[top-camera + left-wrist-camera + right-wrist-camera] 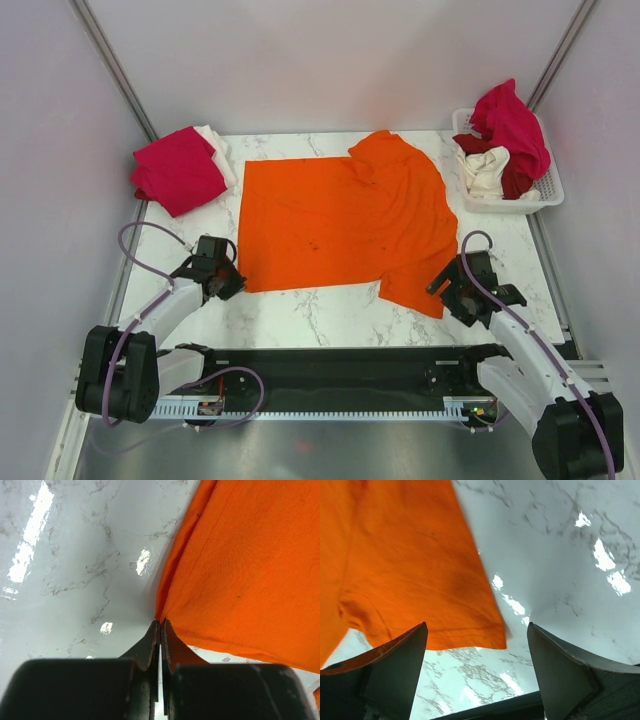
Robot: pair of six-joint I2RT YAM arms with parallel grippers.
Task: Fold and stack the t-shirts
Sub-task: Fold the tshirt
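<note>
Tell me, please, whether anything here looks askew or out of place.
The orange t-shirt lies crooked: its far right side is rumpled, and its near right corner trails past the straight near hem. The crimson shirt bulges above the basket.

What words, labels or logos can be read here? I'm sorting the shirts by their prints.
None can be read: the orange shirt, the pink shirt and the basket show no print, label or number in any view.
</note>
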